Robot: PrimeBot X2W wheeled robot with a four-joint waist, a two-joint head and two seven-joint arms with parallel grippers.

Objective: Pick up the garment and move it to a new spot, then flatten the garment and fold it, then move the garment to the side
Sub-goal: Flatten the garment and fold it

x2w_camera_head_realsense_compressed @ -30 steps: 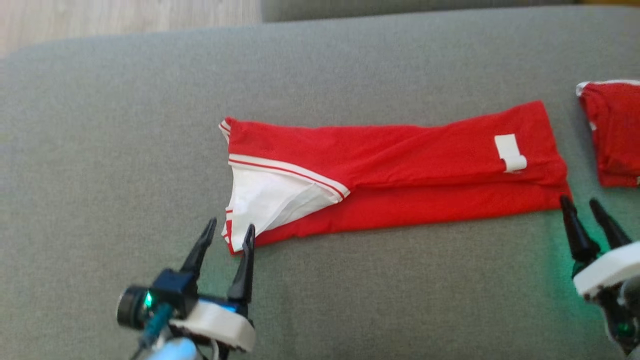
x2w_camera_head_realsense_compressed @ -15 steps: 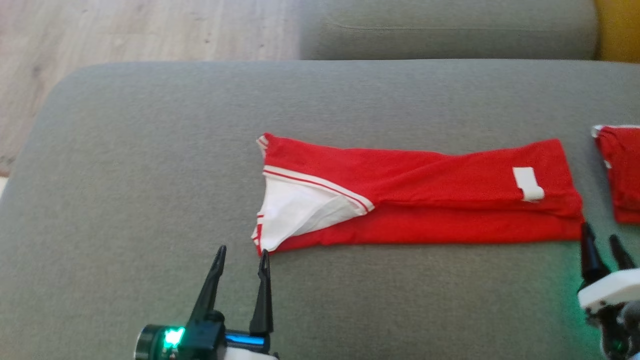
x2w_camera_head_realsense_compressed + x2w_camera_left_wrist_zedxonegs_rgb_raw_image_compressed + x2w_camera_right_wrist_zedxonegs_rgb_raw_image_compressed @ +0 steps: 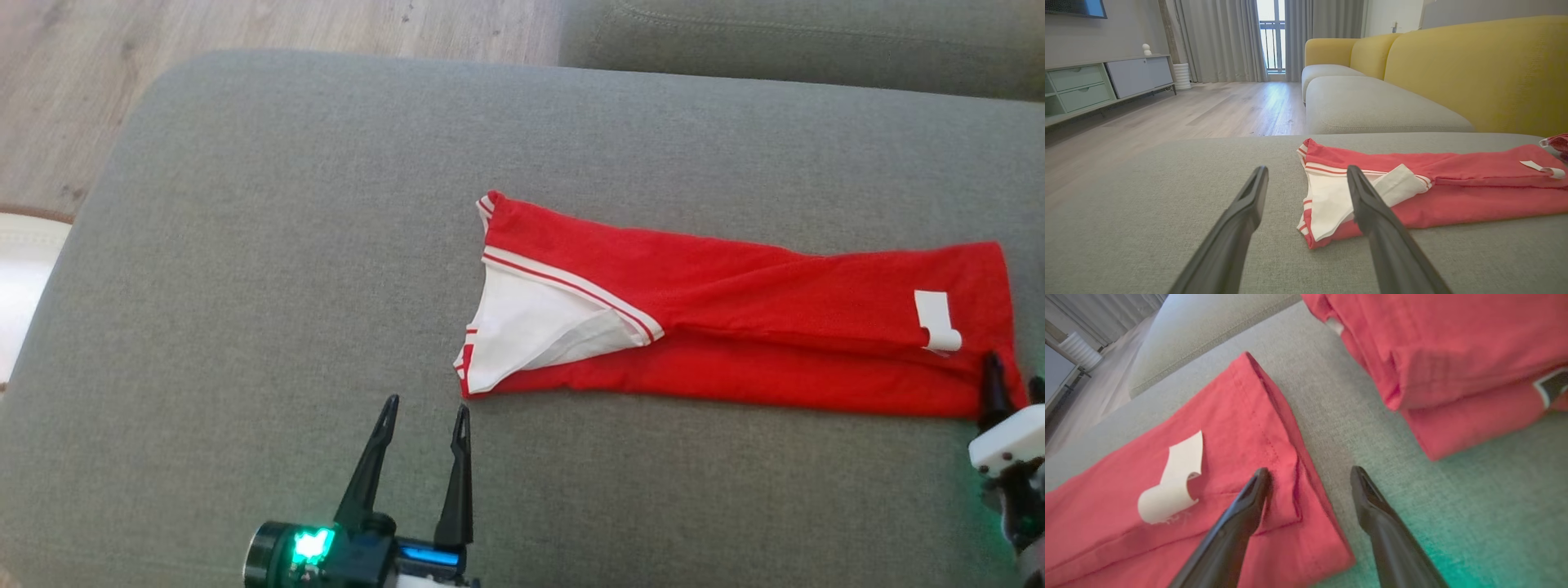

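Grey upholstery runs under us, a broad sofa cushion [image 3: 245, 286] that serves as the work surface. Nearest to us, the left gripper [image 3: 428, 403] hangs just short of the garment's near left corner with its fingers spread and nothing between them. The right gripper [image 3: 1309, 470] is spread and empty too. In its own wrist view one finger lies over the garment's right hem and the other over bare cushion, so the near right corner sits between them.

Beyond the fingers lies the red garment [image 3: 775, 327], already doubled lengthwise into a long strip across the middle of the cushion. Its white neck lining [image 3: 531, 327] is exposed at the left end, and a curled white label [image 3: 935, 318] sits near the right end.

We judge the lengthwise fold to be done and the crosswise fold to be next. To do that well, we should set each pinch low enough to catch every layer at its corner. We should then lift both ends evenly so the strip does not twist, and lay one end squarely over the other.

Just right of the strip but apart from it rests a second folded red garment [image 3: 1453, 355], which we should avoid dragging. Farther off we see a yellow sofa back [image 3: 1474, 69], a wooden floor [image 3: 1208, 110] and grey curtains [image 3: 1220, 36].
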